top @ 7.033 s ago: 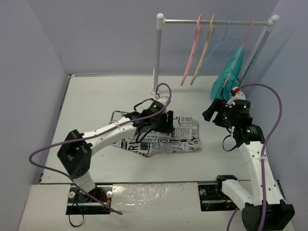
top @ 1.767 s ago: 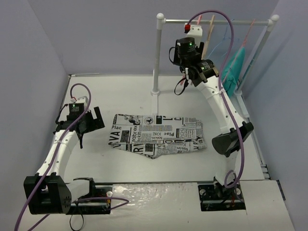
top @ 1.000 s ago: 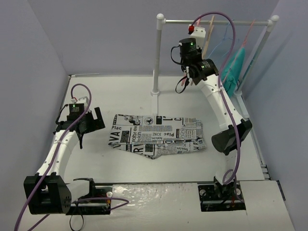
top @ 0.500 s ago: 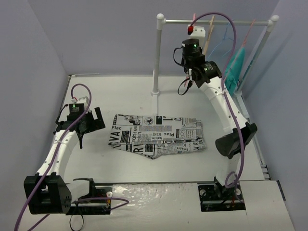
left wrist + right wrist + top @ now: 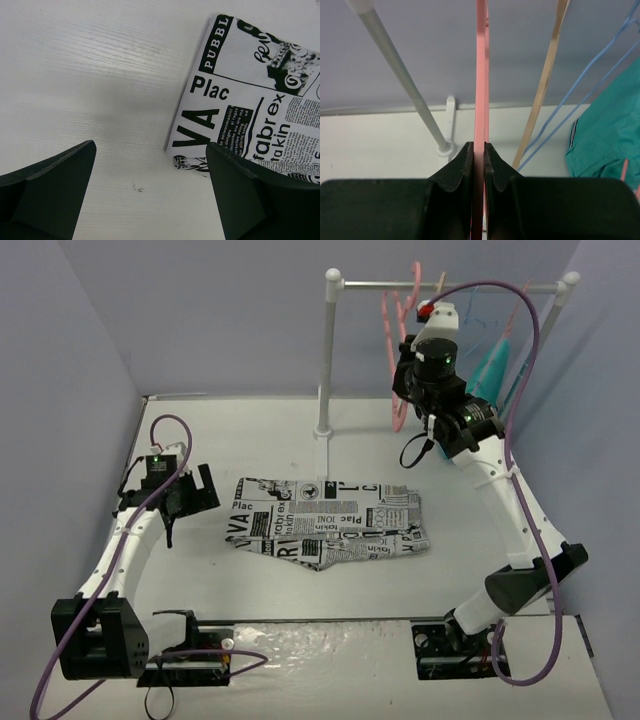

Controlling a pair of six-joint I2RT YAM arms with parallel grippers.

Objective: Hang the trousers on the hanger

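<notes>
Pink hanger (image 5: 481,75) sits pinched in your right gripper (image 5: 478,148), arm stretched up to the rail (image 5: 470,285). Trousers (image 5: 330,521) lie flat mid-table; your left gripper (image 5: 150,150) gapes wide just off their left edge.

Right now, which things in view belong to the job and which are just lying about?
Job: trousers, flat on the table; pink hanger, clamped in the right end effector.
Lying about: tan hanger, blue wire hanger, teal garment, all on the rail.
</notes>
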